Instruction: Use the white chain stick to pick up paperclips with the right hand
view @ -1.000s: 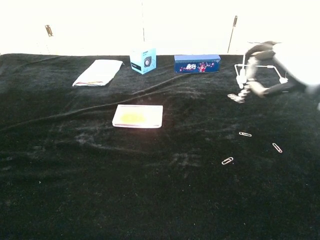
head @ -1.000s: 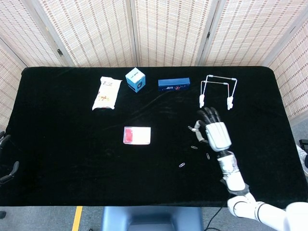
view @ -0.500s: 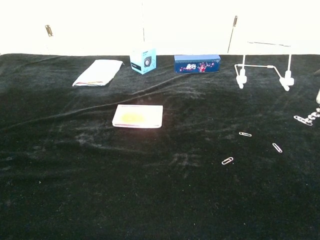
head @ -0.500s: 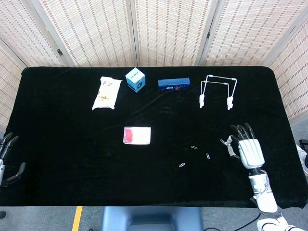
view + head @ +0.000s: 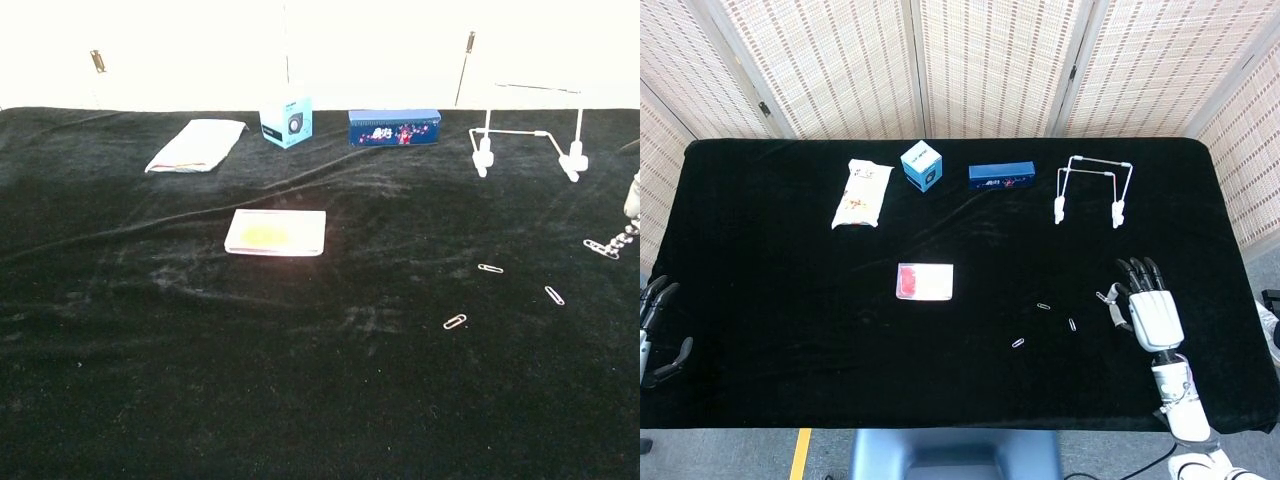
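My right hand hovers over the table's right side, fingers pointing to the far edge. It pinches the white chain stick on its thumb side. In the chest view the white chain stick hangs at the right edge, and what looks like a paperclip clings to its tip. Three loose paperclips lie to the left of the hand: one paperclip, a second paperclip and a third paperclip. My left hand stays at the far left edge, fingers apart and empty.
Along the back stand a white snack bag, a light blue cube box, a dark blue box and a white wire rack. A small pink-and-white packet lies near the middle.
The right hand has moved with the stick from above the paperclips to the right and nearer the front edge, then drifted slightly back. The left hand has barely moved.
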